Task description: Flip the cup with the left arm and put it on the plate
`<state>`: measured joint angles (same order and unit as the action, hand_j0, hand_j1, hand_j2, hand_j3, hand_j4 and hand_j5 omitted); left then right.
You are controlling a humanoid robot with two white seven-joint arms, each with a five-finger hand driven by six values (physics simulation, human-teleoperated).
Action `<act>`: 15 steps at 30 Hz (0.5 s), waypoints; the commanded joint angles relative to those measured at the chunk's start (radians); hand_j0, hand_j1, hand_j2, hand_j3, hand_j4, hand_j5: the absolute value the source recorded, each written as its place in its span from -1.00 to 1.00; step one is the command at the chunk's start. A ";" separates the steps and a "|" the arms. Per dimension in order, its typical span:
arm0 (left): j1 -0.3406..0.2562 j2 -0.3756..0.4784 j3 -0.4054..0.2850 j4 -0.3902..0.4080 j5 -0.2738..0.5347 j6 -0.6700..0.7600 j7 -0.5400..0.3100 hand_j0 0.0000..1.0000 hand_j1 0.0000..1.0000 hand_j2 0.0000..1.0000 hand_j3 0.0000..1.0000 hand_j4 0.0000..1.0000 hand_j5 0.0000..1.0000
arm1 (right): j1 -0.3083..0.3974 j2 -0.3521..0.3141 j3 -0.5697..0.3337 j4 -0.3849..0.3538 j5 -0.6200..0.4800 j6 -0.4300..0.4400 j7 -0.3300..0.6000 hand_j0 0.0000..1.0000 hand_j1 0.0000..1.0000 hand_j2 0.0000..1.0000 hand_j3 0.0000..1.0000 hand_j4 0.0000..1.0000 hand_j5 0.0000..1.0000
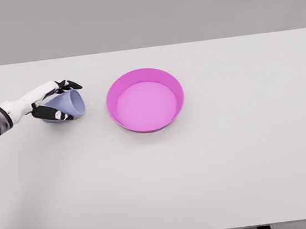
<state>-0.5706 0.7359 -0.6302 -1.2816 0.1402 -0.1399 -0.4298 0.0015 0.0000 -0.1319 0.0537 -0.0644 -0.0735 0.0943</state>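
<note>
The left hand (51, 102) is clamped around a small lavender plastic cup (69, 104), which lies tilted on its side on the white table (204, 169), long axis roughly level, one end pointing right toward the round magenta plate (145, 99) nearby.

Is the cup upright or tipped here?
Tipped. The cup lies on its side in the left robot hand, mouth facing right toward the plate, which is empty.

open table (205, 175), plate (145, 99) beside cup (69, 104)
</note>
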 commanded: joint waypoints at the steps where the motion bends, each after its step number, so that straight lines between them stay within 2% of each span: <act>1: 0.000 0.002 0.003 -0.005 0.007 -0.001 0.000 0.49 0.49 0.49 0.49 0.49 0.49 | 0.000 0.000 0.000 0.000 0.000 0.000 0.001 1.00 1.00 1.00 1.00 1.00 1.00; 11: -0.005 0.002 0.026 -0.025 0.036 -0.043 0.000 0.46 0.46 0.46 0.46 0.46 0.46 | 0.000 0.000 0.000 0.000 0.000 0.000 -0.001 1.00 1.00 1.00 1.00 1.00 1.00; 15: -0.002 -0.007 0.056 -0.054 0.038 -0.064 0.000 0.47 0.47 0.47 0.47 0.47 0.47 | 0.000 0.000 0.000 0.000 0.000 0.000 0.001 1.00 1.00 1.00 1.00 1.00 1.00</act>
<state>-0.5722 0.7309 -0.5860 -1.3230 0.1714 -0.1906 -0.4299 0.0015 0.0000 -0.1319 0.0537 -0.0644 -0.0736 0.0941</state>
